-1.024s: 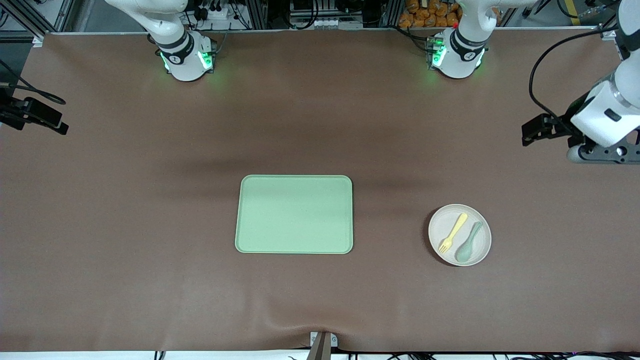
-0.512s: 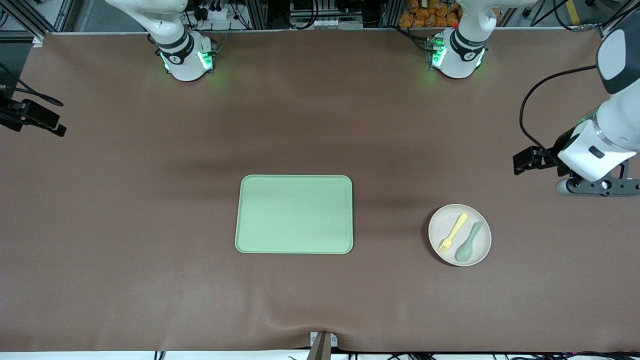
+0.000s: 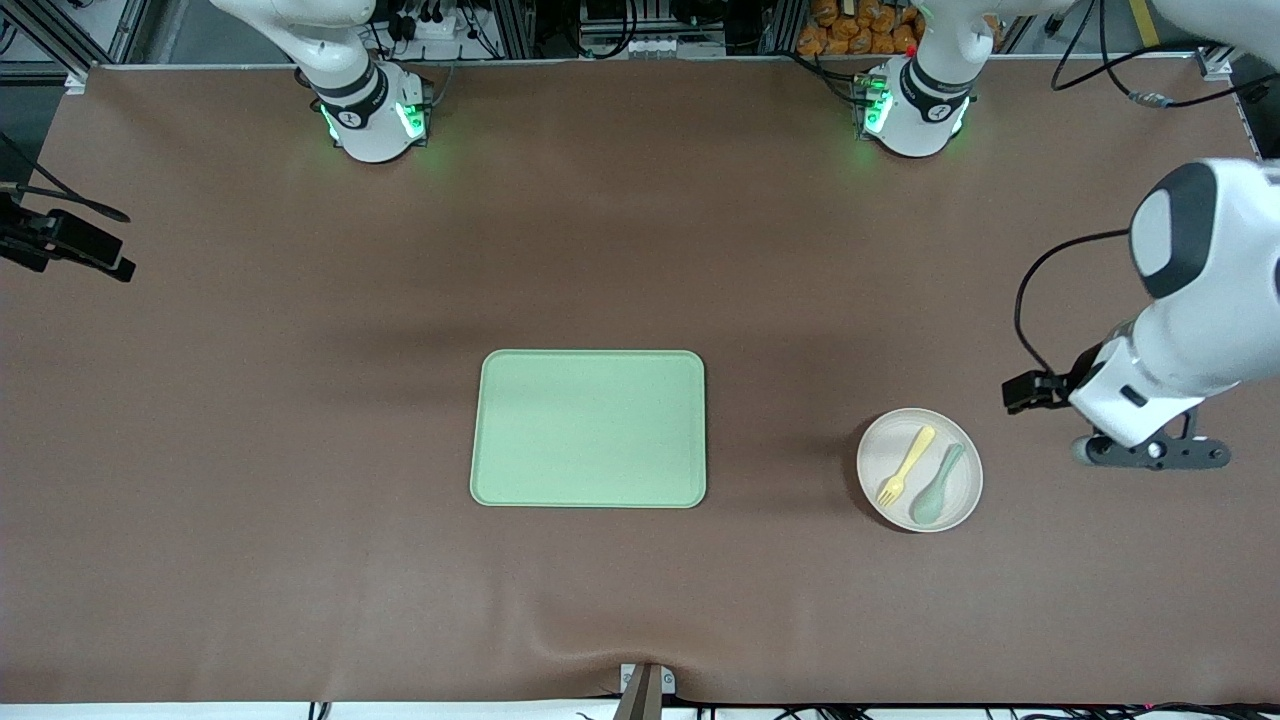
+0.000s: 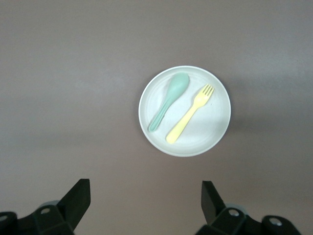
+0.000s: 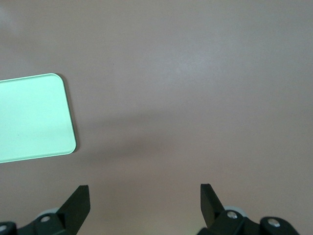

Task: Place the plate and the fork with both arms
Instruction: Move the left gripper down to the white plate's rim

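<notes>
Left wrist view: pale round plate [image 4: 205, 139] carries yellow fork [image 4: 190, 113], green spoon [image 4: 168, 101]; both grippers' fingers wide, empty

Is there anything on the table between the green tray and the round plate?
Nothing: in the front view only bare brown table lies between the rectangular light-green tray and the round off-white plastic plate.

Matt plastic plate [image 3: 919, 469], smooth plastic fork [image 3: 906, 466], spoon [image 3: 937, 485], tray [image 3: 589, 429], brown matt table covering [image 3: 300, 400]
</notes>
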Robot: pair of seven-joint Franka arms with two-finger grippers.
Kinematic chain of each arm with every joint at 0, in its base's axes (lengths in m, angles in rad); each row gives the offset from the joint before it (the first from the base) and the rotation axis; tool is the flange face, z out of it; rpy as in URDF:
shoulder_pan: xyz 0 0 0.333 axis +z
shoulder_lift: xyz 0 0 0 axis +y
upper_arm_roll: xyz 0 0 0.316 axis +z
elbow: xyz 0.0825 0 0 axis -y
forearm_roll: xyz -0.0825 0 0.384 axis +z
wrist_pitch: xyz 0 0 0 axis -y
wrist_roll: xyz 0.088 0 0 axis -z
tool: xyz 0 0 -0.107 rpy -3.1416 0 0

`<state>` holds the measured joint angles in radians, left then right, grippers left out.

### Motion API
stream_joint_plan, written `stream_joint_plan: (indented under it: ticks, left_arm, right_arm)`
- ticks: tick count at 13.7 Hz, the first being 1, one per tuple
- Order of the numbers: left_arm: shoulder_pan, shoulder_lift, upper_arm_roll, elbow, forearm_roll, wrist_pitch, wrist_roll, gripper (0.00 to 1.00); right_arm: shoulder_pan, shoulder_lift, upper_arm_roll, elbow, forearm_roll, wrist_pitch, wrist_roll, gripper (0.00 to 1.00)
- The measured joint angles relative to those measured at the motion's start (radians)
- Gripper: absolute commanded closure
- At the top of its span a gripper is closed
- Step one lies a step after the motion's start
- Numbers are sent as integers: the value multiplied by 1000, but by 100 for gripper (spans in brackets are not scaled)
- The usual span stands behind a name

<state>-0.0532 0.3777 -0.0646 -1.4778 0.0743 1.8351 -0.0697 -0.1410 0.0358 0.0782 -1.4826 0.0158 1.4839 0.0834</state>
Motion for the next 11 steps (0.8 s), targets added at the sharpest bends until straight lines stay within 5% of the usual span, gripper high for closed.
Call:
stream_joint_plan:
  ticks: [5,11]
  left_arm:
    - [-3,80,-1,-1,2,91,0,0]
    - [9,199,1,-86,8,347,5,0]
  right_arm:
    - [-1,1,-1,0,0,0,0,0]
    - [-12,1,-5,0,12,0,0,0]
